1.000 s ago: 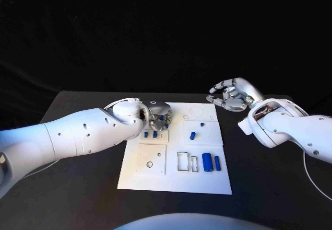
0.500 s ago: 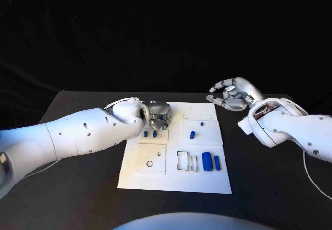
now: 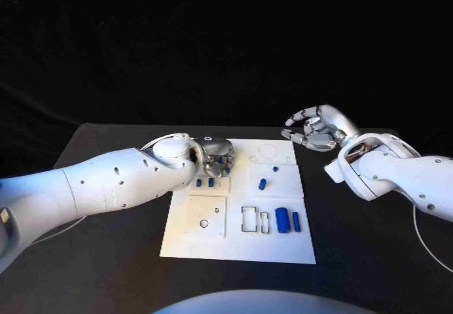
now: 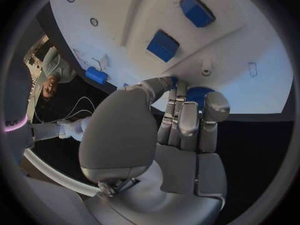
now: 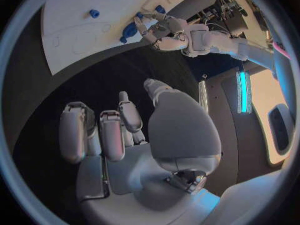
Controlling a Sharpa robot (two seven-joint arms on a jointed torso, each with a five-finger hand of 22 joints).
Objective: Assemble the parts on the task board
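A white task board (image 3: 241,245) lies in the middle of a black counter (image 3: 113,261). The left hand (image 3: 215,157) hovers low over the board's far-left corner, at about eleven o'clock from the board's centre. Its fingers (image 4: 187,120) are curled together and close around a blue part (image 4: 199,94), which shows just past the fingertips in the left wrist view, right above the board's surface. Two small blue blocks (image 3: 204,184) sit on the board just near of that hand, at its six o'clock. Toward the board's centre-right stand a small blue peg (image 3: 275,169) and a short blue piece (image 3: 262,185). At about five o'clock from the centre lie a thick blue cylinder (image 3: 282,220) and a thinner blue bar (image 3: 296,222), side by side. The right hand (image 3: 316,131) is raised beyond the board's far-right corner, at about one o'clock, well apart from every part; its fingers (image 5: 106,135) are loosely curled and spread, holding nothing.
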